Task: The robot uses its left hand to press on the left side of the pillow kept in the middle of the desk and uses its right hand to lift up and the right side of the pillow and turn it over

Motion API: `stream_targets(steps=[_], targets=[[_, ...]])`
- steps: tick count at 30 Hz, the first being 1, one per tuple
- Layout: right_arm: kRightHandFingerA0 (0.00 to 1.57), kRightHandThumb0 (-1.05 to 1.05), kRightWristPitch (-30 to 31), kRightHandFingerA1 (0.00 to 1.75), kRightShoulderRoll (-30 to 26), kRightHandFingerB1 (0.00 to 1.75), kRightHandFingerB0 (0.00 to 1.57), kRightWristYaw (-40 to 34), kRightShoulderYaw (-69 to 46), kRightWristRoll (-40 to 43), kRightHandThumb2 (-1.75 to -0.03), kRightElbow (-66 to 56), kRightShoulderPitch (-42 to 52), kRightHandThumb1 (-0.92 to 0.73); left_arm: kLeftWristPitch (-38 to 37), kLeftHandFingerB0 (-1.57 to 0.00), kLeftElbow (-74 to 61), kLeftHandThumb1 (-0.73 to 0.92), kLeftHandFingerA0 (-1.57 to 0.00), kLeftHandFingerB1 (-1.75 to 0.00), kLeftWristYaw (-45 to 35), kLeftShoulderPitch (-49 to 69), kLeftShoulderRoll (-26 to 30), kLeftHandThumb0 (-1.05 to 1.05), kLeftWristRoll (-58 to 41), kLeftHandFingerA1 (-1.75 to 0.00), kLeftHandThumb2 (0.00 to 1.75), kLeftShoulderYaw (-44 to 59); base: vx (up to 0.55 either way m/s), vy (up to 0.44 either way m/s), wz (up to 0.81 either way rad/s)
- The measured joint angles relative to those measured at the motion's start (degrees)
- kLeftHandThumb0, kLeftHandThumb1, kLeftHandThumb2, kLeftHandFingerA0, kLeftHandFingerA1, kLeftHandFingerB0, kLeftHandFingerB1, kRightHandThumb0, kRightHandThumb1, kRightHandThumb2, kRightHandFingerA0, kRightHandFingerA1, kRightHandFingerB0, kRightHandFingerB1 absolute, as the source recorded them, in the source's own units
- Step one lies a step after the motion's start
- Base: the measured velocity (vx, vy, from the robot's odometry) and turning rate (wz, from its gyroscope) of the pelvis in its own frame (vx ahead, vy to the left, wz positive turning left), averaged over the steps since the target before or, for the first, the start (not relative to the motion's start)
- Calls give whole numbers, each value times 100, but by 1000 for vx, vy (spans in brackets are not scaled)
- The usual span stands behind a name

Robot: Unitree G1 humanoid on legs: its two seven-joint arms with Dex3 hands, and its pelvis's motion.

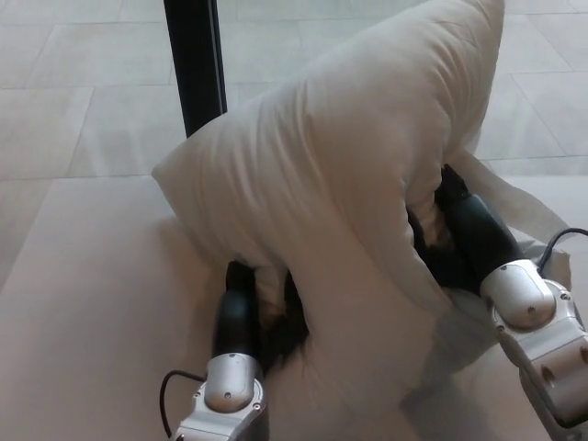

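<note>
A single head view looks steeply down from close above the pillow, which fills most of the frame; beyond it, probably floor tiles past the desk.

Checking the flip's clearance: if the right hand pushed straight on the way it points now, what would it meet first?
The right hand points up and leftward into the raised, folded white fabric pillow, so it would probably just press deeper into that; its fingers are hidden, so depth is uncertain.

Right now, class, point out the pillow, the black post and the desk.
pillow (349,175), head view, middle of its raised white side.
black post (195,64), head view, its upright shaft.
desk (83,312), head view, bare top at left.
</note>
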Motion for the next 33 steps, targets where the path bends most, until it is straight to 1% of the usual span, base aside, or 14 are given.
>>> stream_targets(steps=[1, 4, 7, 11, 12, 15, 17, 18, 23, 26, 27, 30, 31, 33], targets=[[69, -86, -3, 147, 4, 55, 9, -31, 20, -49, -63, 0, 0, -65, -38, 0, 23, 54, -13, -14, 0, 1, 0, -103, -4, -57, 94, 3, 0, 0, 0], [88, -89, -3, 130, 23, 58, 11, -113, 64, -136, -91, -1, 0, -53, -137, 0, 83, 60, -23, 0, 0, 1, 0, -92, -9, -58, 59, 6, 0, 0, 0], [87, -87, -4, 155, 33, 57, 14, -169, 106, -235, -64, 10, 0, -63, -229, 0, 142, 60, -23, 0, 0, 2, 1, -92, -16, -62, 59, 17, 0, 0, 0], [94, -86, -6, 161, 52, 56, 23, -236, 176, -345, -64, 31, -4, -61, -352, 0, 222, 54, -18, -10, 0, 8, 2, -105, -27, -63, 94, 41, 0, 0, 0], [109, -85, -6, 145, 57, 59, 25, -253, 203, -371, -96, 36, -7, -50, -394, 0, 249, 53, -11, -11, 0, 9, 2, -105, -34, -59, 94, 48, 0, 0, 0], [103, -94, -6, 142, 73, 57, 30, -290, 243, -439, -98, 57, -14, -55, -496, 0, 319, 50, -21, 0, 0, 12, 3, -93, -61, -60, 76, 60, 0, 0, 0], [90, -84, -6, 150, 84, 47, 43, -302, 262, -492, -62, 70, -18, -62, -555, 0, 356, 55, -17, -11, 0, 13, 3, -105, -84, -60, 96, 66, 0, 0, 0], [121, -79, -6, 148, 89, 58, 38, -307, 271, -514, -96, 78, -20, -47, -586, 0, 378, 50, -12, 0, 0, 14, 3, -93, -97, -58, 75, 68, 0, 0, 0], [93, -85, -5, 162, 110, 51, 46, -319, 286, -594, -60, 116, -37, -65, -746, 0, 481, 55, -18, -11, 0, 15, 3, -105, -174, -59, 94, 80, 0, 0, 0], [90, -83, -5, 160, 116, 48, 47, -327, 286, -637, -59, 118, -40, -63, -841, 0, 543, 60, -24, 0, -1, 15, 3, -90, -213, -55, 59, 79, 0, 0, 0], [85, -85, -5, 156, 121, 47, 45, -332, 285, -644, -60, 116, -34, -63, -872, 0, 562, 49, -23, 0, -1, 16, 3, -94, -225, -57, 83, 79, 0, 0, 0], [100, -83, -5, 139, 133, 47, 45, -353, 285, -647, -61, 88, -6, -63, -936, 0, 598, 63, -31, 0, -1, 17, 4, -87, -235, -56, 60, 68, 0, 0, 0], [80, -83, -5, 132, 138, 45, 44, -361, 283, -647, -61, 70, 12, -65, -965, 0, 608, 57, -28, -3, -1, 23, 6, -104, -236, -59, 95, 54, 0, 0, 0], [52, -88, 1, 68, 152, 41, 40, -372, 239, -641, -61, -20, 65, -68, -1019, 0, 580, 55, -5, 0, 0, 59, 33, -92, -229, -45, 92, -44, 0, 0, 0]])
